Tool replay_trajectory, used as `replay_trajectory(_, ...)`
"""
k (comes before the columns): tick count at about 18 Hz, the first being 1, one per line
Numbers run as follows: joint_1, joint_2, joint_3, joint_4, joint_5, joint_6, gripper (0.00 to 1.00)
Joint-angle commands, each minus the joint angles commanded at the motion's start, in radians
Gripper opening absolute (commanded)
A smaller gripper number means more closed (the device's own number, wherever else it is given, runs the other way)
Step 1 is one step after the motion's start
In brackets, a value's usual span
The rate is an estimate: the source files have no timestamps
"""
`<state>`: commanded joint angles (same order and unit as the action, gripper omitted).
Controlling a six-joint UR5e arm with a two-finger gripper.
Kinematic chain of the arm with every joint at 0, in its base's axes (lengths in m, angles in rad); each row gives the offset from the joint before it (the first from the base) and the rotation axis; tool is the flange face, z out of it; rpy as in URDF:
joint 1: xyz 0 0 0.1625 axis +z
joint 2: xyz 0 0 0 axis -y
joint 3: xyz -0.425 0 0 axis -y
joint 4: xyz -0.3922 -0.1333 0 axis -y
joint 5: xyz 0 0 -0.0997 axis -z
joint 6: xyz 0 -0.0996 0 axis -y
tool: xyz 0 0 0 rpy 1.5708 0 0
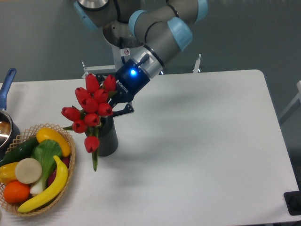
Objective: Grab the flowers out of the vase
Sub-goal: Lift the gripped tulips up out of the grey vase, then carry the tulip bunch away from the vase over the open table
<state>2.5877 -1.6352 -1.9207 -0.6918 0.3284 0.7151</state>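
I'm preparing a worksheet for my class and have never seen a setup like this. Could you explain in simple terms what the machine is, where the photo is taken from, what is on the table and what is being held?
This is one robot arm with grey tubes and light blue joints. One fixed camera looks down at the white table from the front. The arm's dark end effector, a two-finger clamp with a blue light, reaches in behind the bunch of red tulip buds, seemingly gripping the stems. The bunch leans out over the dark grey ribbed vase. At the left stand a woven basket of fruit and vegetables and a blue-handled metal pot.
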Motion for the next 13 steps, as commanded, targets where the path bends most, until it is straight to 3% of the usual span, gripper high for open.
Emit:
replay_trajectory(9,0.095,0.008,0.103,0.000,-0.088,-0.138,0.00)
replay_trajectory(13,0.147,-0.032,0.198,0.000,-0.088,-0.132,0.00)
